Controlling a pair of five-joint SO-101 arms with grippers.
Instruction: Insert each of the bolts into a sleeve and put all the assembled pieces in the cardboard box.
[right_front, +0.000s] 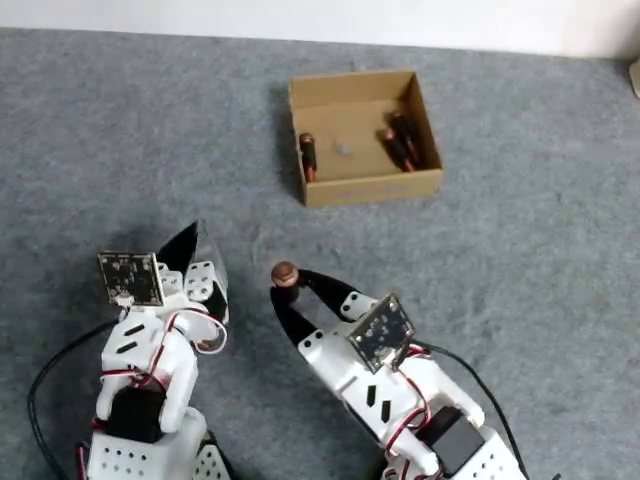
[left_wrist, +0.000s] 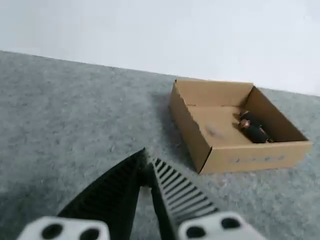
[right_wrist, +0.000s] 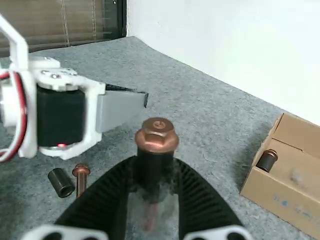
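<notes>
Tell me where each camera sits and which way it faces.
High view: fixed overhead, looking down on the left arm, right arm and cardboard box.
Left wrist view: left wrist, past shut left jaws toward the cardboard box.
Right wrist view: right wrist, right jaws shut on a sleeved bolt, left arm beyond.
Shared: all three show the cardboard box.
</notes>
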